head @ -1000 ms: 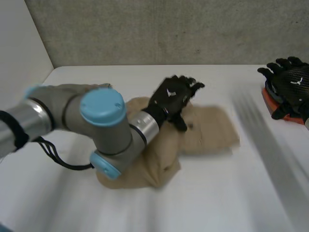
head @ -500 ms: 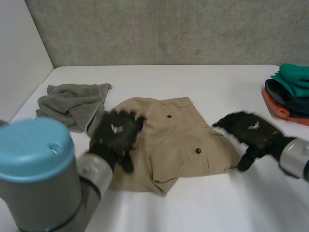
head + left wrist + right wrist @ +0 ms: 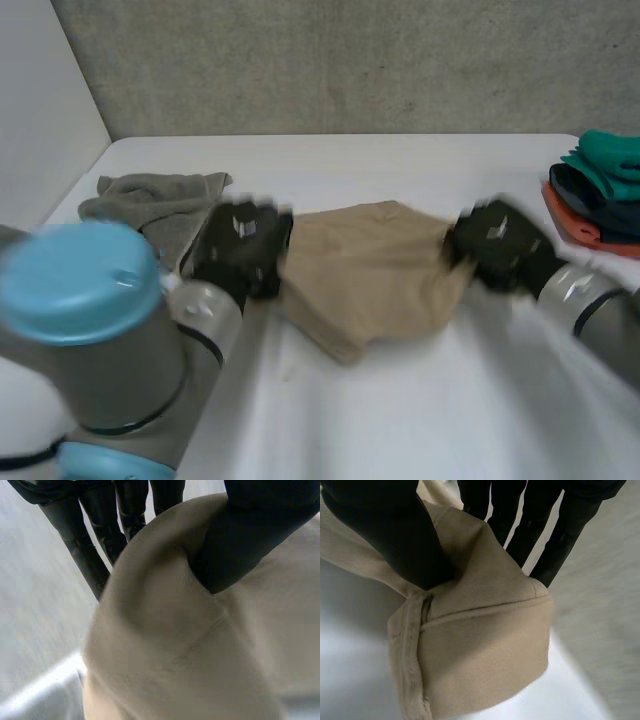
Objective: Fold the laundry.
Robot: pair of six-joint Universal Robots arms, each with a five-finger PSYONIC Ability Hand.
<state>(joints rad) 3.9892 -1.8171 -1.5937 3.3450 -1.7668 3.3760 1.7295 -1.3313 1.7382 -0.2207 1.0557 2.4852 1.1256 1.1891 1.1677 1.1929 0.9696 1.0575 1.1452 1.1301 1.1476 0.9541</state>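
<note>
In the head view the tan twill garment (image 3: 365, 275) is bunched over the middle of the white table (image 3: 420, 420), black left hand (image 3: 240, 250) at its left edge, black right hand (image 3: 495, 245) at its right. The wrist views add the grip: each thumb pinches cloth against its fingers. Crumpled grey towel (image 3: 150, 205) far left, stacked folded clothes (image 3: 600, 185) far right

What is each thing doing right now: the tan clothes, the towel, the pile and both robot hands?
tan garment: bunched up, held at both ends
left hand: pinching one end of it
right hand: pinching the other end
grey towel: crumpled on the table
pile of clothes: stacked, untouched
</note>
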